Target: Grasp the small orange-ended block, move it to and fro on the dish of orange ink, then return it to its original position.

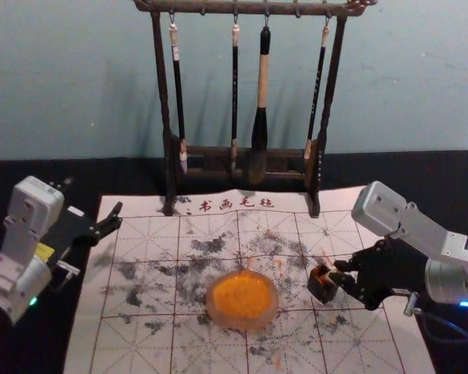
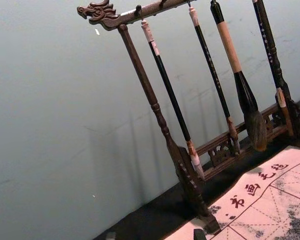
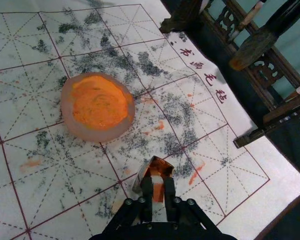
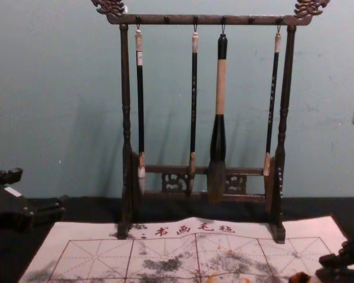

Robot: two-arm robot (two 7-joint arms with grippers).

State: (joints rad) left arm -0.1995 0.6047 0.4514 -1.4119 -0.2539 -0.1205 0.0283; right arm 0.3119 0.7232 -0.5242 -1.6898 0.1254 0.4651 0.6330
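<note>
The dish of orange ink sits on the mat's middle, with orange paste inside. To its right is a dark, shiny-sided block, smeared orange. My right gripper reaches in from the right at that block. In the right wrist view, my right gripper is shut on the small orange-ended block; the dish lies apart from them. My left gripper is parked at the left, over the mat's edge, with its fingers apart.
A dark wooden rack with several hanging brushes stands at the mat's back edge; the thick brush hangs near its centre. The gridded white mat has grey smudges and a few orange marks, and lies on a black table.
</note>
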